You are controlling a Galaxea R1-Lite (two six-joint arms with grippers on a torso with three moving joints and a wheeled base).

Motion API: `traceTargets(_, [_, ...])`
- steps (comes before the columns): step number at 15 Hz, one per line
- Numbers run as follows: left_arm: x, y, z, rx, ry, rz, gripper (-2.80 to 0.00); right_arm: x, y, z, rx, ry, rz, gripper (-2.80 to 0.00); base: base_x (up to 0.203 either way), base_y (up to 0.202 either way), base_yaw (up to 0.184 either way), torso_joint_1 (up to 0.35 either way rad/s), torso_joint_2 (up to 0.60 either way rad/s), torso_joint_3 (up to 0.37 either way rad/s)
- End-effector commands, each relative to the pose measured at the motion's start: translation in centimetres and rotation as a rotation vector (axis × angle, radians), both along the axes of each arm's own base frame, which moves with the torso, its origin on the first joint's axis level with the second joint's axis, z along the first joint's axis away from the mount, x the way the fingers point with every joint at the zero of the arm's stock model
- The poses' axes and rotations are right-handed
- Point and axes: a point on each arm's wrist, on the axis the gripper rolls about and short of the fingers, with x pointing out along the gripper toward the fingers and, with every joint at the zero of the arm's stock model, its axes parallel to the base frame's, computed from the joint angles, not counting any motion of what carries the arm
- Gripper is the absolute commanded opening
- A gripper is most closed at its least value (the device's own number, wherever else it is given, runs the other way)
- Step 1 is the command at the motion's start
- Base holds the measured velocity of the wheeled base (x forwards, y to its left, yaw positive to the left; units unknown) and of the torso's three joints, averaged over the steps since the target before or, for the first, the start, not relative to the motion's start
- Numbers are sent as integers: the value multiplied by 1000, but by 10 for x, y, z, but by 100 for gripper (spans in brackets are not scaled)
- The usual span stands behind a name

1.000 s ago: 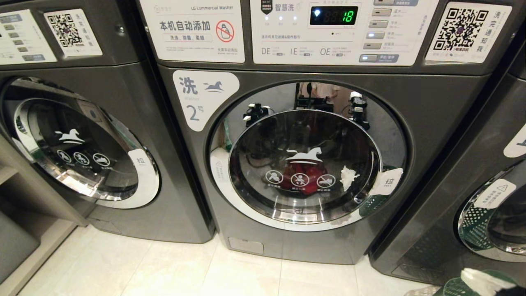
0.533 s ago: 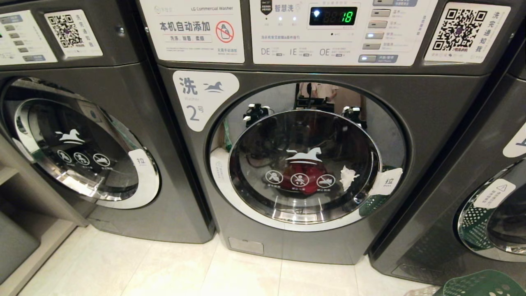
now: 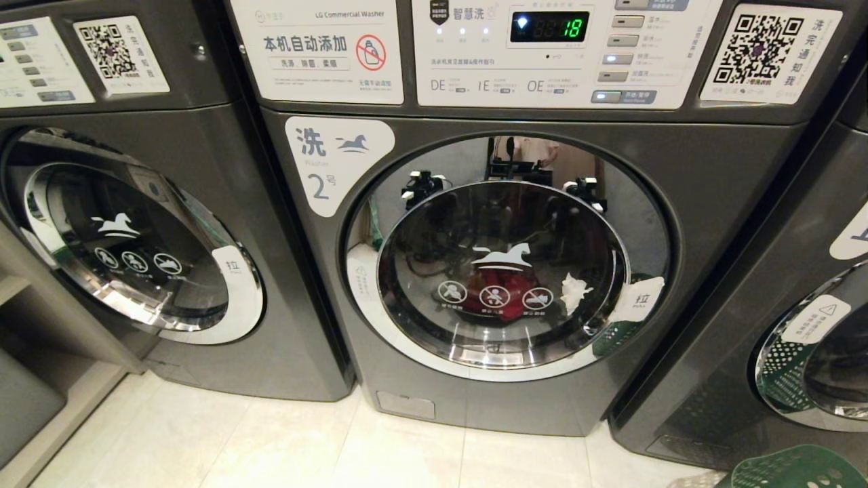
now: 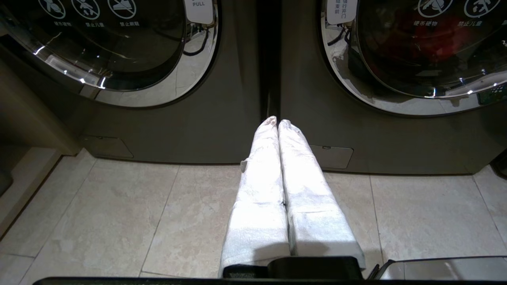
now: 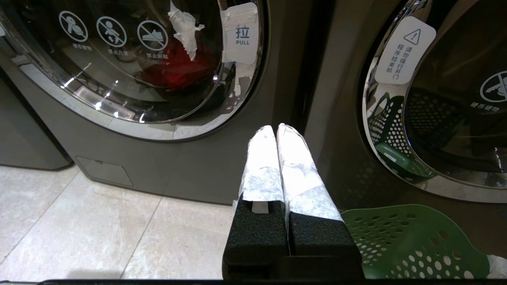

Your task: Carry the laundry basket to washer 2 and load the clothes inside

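Washer 2 (image 3: 542, 407) fills the middle of the head view, its label (image 3: 336, 159) showing a 2, its round glass door (image 3: 502, 271) closed. Behind the glass lie the clothes, a red bundle (image 3: 498, 298) (image 5: 178, 69), with a white scrap (image 3: 573, 291) by the glass. The green laundry basket (image 3: 793, 468) (image 5: 416, 237) stands on the floor at the lower right, only its holed rim showing. My left gripper (image 4: 277, 120) and right gripper (image 5: 275, 126) hang low before the washers, both shut and empty. The right one is just left of the basket.
A like grey washer (image 3: 135, 237) stands to the left and another (image 3: 780, 305) to the right, both doors closed. A low shelf unit (image 3: 41, 379) is at the far left. Pale floor tiles (image 3: 271, 440) run in front.
The right gripper's white tip, seen above the basket at the head view's lower right a second ago, has dropped out of that view. The washer door and clothes have not moved.
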Motion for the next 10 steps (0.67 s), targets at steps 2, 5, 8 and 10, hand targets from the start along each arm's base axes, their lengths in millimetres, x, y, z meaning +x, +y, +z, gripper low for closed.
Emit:
traceTargets(2, [0, 0, 0, 1, 1, 0, -280, 3, 0, -9, -1, 34, 1, -280, 0, 0, 0, 0, 0, 0])
traceTargets(5, [0, 0, 0, 1, 0, -1, -280, 3, 0, -9, -4, 33, 3, -280, 0, 0, 0, 0, 0, 0])
traceTargets(8, [0, 0, -1, 1, 2, 0, -280, 3, 0, -10, -30, 35, -1, -280, 0, 0, 0, 0, 0, 0])
traceTargets(10, [0, 0, -1, 1, 2, 0, -280, 3, 0, -9, -32, 34, -1, -280, 0, 0, 0, 0, 0, 0])
